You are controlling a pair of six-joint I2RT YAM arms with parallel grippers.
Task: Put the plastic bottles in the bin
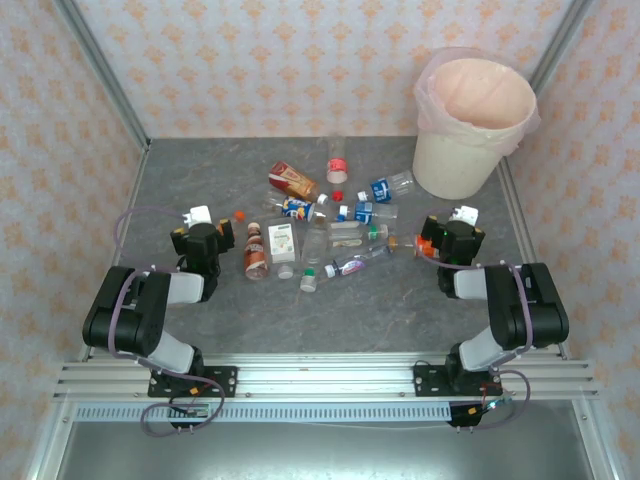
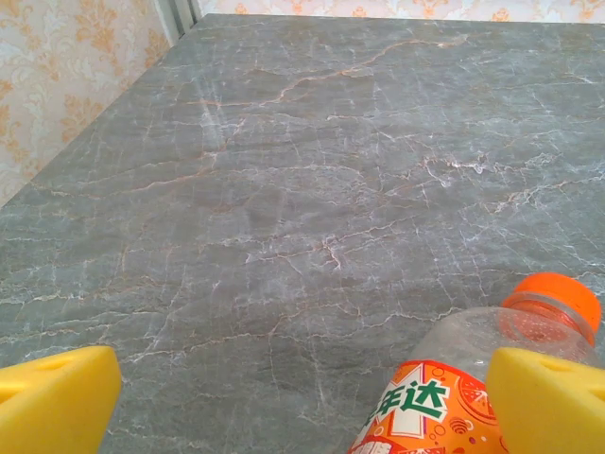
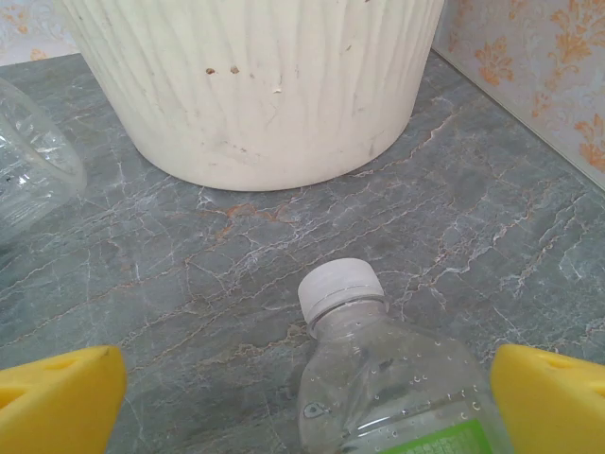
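Several plastic bottles [image 1: 320,225] lie scattered mid-table, mostly clear, with a brown one [image 1: 256,256] among them. The bin [image 1: 470,120], a cream bucket lined with a pink bag, stands at the far right. My left gripper [image 1: 203,232] is at the left of the pile. In its wrist view the left gripper [image 2: 302,407] is open, and an orange-capped, orange-labelled bottle [image 2: 454,378] lies beside its right finger [image 2: 553,402]. My right gripper [image 1: 450,232] is below the bin. In its wrist view the right gripper [image 3: 302,407] is open around a clear white-capped bottle [image 3: 378,369], with the bin's wall [image 3: 255,85] just ahead.
Patterned walls with metal posts close in the table on the left, back and right. Another clear bottle [image 3: 28,161] lies to the left of the bin's base. Bare grey marble table [image 2: 284,189] stretches ahead of my left gripper.
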